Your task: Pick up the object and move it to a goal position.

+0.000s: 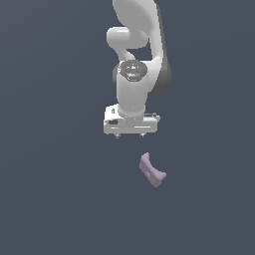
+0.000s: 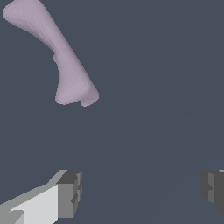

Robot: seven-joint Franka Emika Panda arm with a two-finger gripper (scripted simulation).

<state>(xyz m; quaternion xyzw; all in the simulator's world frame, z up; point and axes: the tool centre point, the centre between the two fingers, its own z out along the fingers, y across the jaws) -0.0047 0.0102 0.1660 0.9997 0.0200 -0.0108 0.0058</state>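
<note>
**End effector wide apart, object lying free below it**

I read the exterior view first. The arm (image 1: 133, 60) comes down from the top centre of the frame, white with a dark grey flank, and ends in the end effector (image 1: 130, 134) just above mid-frame. Only two short finger stubs show under its pale body there.

The object (image 1: 151, 170), a small pale lilac curved block with raised ends, lies on the plain dark grey counter (image 1: 50, 199) below the end effector and a little toward the exterior view's right. It is apart from the fingers; nothing touches it.

In the wrist view I see two fingertips (image 2: 70, 192) at the lower edge of the frame, one at lower left and one at the far lower right, with a broad stretch of bare counter between them. The jaws stand wide, gripping nothing. The object (image 2: 65, 65) fills the upper left of that frame, clear of both fingertips and outside the gap between them.
</note>
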